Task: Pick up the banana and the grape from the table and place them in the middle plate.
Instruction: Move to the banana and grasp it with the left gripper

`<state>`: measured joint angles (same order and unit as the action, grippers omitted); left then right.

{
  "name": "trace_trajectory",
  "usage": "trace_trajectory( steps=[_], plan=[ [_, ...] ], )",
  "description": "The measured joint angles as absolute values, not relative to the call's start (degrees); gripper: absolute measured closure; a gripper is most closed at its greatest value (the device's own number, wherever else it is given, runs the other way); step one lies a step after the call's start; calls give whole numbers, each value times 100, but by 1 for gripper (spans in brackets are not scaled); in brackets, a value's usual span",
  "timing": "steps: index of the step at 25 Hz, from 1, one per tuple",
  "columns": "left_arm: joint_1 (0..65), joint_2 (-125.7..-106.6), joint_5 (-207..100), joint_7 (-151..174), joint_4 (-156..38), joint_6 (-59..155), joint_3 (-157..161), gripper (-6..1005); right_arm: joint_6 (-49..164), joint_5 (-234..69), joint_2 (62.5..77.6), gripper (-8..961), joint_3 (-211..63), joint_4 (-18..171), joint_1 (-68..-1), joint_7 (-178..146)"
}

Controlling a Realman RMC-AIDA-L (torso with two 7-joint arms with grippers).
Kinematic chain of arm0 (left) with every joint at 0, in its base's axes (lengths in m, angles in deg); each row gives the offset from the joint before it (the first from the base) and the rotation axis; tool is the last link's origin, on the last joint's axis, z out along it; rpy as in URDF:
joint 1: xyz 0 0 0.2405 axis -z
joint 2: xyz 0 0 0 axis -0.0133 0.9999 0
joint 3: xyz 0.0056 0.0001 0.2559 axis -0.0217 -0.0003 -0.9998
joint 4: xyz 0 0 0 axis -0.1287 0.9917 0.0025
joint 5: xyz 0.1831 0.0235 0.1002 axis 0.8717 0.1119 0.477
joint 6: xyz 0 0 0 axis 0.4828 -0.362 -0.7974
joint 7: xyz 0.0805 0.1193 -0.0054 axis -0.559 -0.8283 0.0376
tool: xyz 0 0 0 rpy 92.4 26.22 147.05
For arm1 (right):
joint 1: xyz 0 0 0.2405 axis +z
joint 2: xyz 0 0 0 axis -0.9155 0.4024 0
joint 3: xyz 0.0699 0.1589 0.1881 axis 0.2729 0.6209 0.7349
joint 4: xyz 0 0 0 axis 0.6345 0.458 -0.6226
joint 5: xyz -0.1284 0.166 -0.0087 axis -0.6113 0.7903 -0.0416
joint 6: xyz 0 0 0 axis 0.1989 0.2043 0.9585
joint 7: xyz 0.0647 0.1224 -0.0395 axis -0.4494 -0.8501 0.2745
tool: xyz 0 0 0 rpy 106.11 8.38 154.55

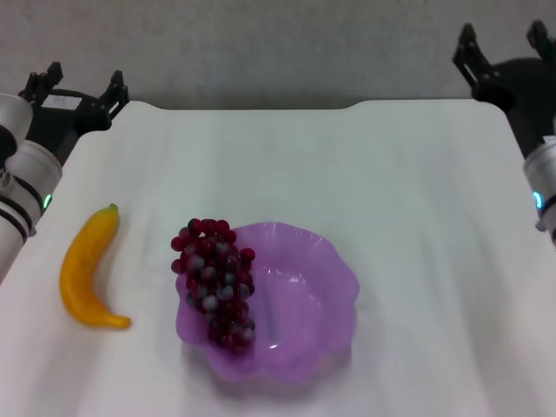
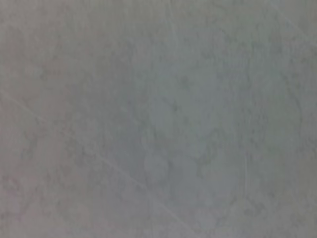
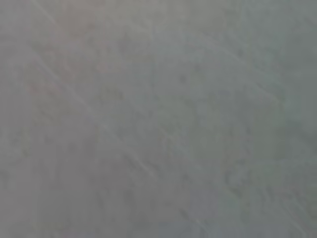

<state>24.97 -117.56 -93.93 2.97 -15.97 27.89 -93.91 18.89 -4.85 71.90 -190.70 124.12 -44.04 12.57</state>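
**Grapes on plate, banana on table**

My grapes (image 1: pixel 215 282) lie across the left rim of the purple plate (image 1: pixel 304 300). The banana (image 1: pixel 87 269) rests on the white table (image 1: pixel 391 174), left of it. My left tool (image 1: pixel 76 91) and right tool (image 1: pixel 504 48) hang spread apart, holding nothing, at the far corners.

The table (image 1: pixel 417 217) carries the banana (image 1: pixel 87 269) and the middle plate (image 1: pixel 313 295) (grapes inside).

- You can't see part of the purple plate (image 1: pixel 313 295); the grapes (image 1: pixel 217 282) cover it.
- Your right gripper (image 1: pixel 504 54) is cut off by the picture's edge.
- Both wrist views show only grey blur.
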Motion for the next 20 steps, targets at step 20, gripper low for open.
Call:
trace_trajectory(
  steps=[20],
  plan=[
    [2509, -11752, -9383, 300, -1646, 2803, -9391, 122, 2528, -518, 7199, 76, -18174, 11909, -4433, 1390]
  ],
)
